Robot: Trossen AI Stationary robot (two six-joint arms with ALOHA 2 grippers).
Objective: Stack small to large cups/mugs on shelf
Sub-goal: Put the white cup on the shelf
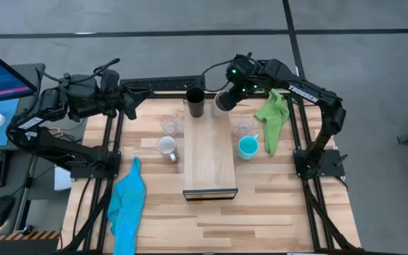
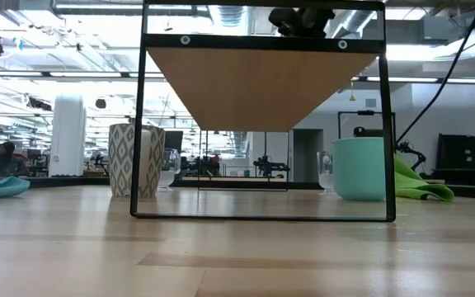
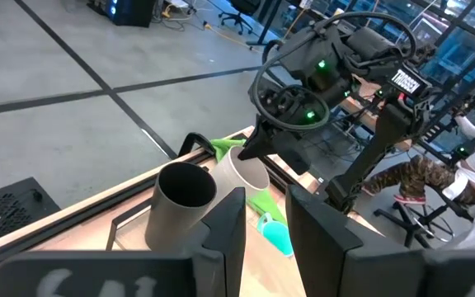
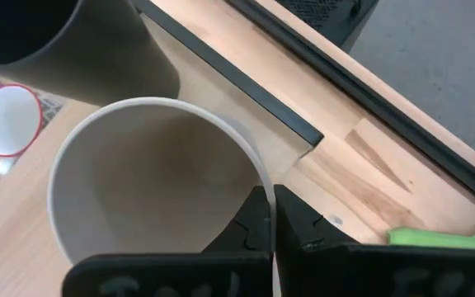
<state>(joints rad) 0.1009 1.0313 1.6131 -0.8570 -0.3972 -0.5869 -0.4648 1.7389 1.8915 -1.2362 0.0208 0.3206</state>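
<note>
Black cup (image 1: pixel 195 103) stands on the shelf (image 1: pixel 210 166); right gripper (image 1: pixel 227 98), fingers clamped on beige-grey cup (image 1: pixel 223 102), nears it; four remain on the surface (image 1: pixel 275 205). Left gripper's (image 1: pixel 129 103) fingers are apart.

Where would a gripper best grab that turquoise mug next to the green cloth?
Probably by the rim, coming straight down from above. The turquoise mug stands upright with its mouth open to the top, so one finger can slip inside, one outside. The green cloth crowds its side, making a sideways approach awkward.

Tall black cup (image 1: pixel 195 103); beige-grey cup (image 1: pixel 223 101); turquoise mug (image 1: pixel 248 146); white diamond-patterned mug (image 2: pixel 130 159); green cloth (image 1: pixel 273 118); blue cloth (image 1: pixel 128 202).
</note>
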